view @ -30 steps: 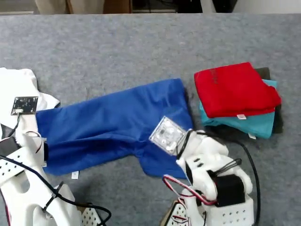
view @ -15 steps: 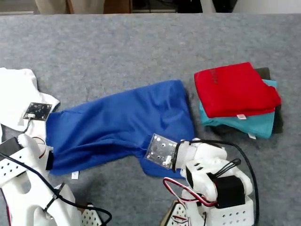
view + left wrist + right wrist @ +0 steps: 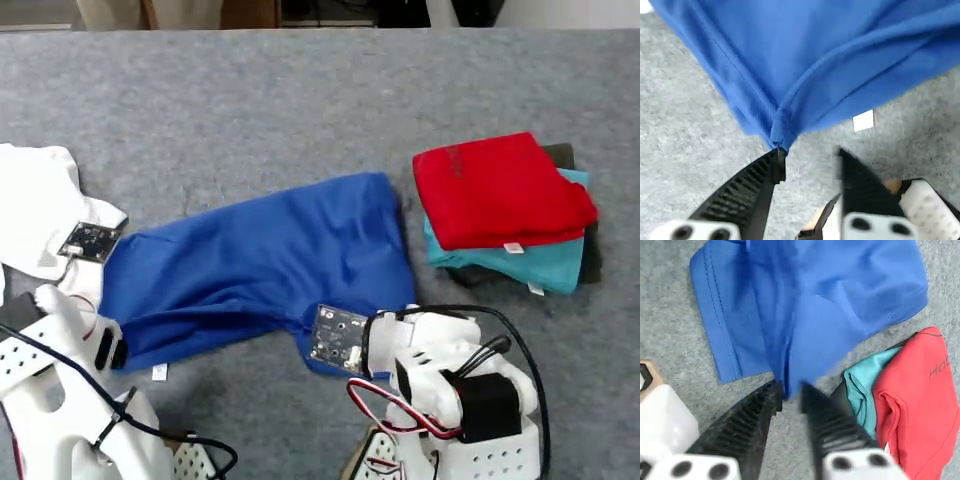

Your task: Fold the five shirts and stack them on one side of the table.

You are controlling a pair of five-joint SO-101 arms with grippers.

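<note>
Right gripper (image 3: 790,391) is letting go of the near hem of the blue cotton shirt (image 3: 260,260), spread across the grey felt table (image 3: 300,100); left gripper (image 3: 807,162) gapes at its near-left corner. We judge it light and floppy, best held by seamed corners.

grey table (image 3: 250,100) carried a blue shirt (image 3: 260,260) spread out mid-surface and a white shirt (image 3: 35,195) at the left edge. folded stack on the right: dark shirt (image 3: 593,255) on the surface, teal shirt (image 3: 550,262) and red shirt (image 3: 500,190) above.
</note>
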